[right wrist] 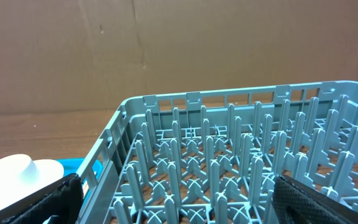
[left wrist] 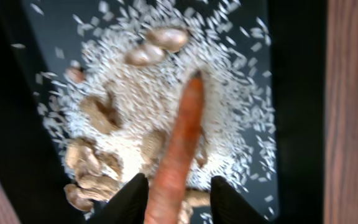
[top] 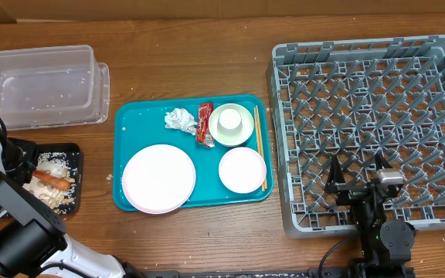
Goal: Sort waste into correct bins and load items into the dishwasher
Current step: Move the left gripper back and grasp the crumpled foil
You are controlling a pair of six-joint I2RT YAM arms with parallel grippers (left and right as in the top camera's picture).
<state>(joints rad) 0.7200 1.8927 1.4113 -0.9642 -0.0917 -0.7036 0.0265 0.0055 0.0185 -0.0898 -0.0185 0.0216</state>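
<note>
Orange carrot stick lies between the fingers of the left gripper, over the black tray. The jaws stand a little wider than the stick: one finger is against it, and a sliver of gap shows at the other, so it looks let go rather than clamped. Its long axis runs straight out from the gripper, the tip pointing away and leaning slightly to one side. Just beyond and beneath it spread the rice grains and the beige scraps, all inside the same tray. I judge that the step in hand is the food-waste sort, with the stick set down among the rice. The next move calls for parting the jaws further and lifting straight up, so that neither finger drags the stick off the pile. Farther from this gripper stands the clear tub. Beyond that is the teal tray, where the paper ball and the red wrapper wait beside the white dishes, probably the next things to pick up. Farthest off, the right gripper hangs spread wide and empty over the near edge of the grey dish rack, which holds nothing yet.
</note>
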